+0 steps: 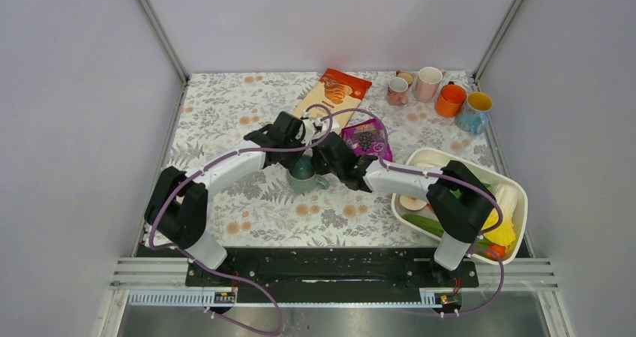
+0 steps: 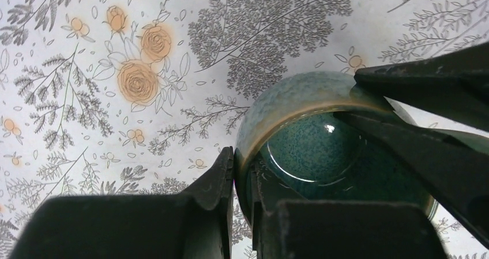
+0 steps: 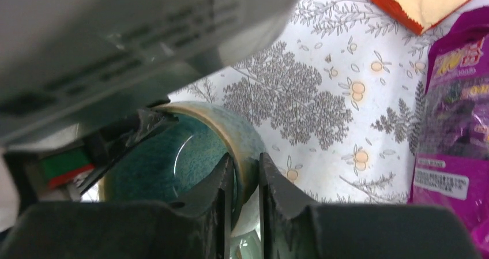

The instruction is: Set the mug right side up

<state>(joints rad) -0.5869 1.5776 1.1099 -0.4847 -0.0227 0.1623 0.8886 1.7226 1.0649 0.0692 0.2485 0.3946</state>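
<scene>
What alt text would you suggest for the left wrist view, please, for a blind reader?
A teal mug, its glazed inside facing the camera, is pinched at the rim by the left gripper at the bottom of the frame, one finger inside and one outside. The right gripper clasps the rim from the right, above a floral tablecloth.

A tablecloth (image 1: 247, 202) printed with grey leaves and orange roses is covering the table. An orange snack packet (image 1: 335, 93) is lying flat toward the far edge, with a purple snack bag (image 1: 367, 139) lying just beside its near right corner. In the far right corner, several cups are standing close together: a small pink cup (image 1: 397, 91), a pale cup (image 1: 428, 83), an orange cup (image 1: 450, 100) and a blue cup (image 1: 475, 112). A white tub (image 1: 517, 194) is sitting at the right edge, holding a cucumber (image 1: 424, 223) and yellow produce (image 1: 501, 232).
</scene>
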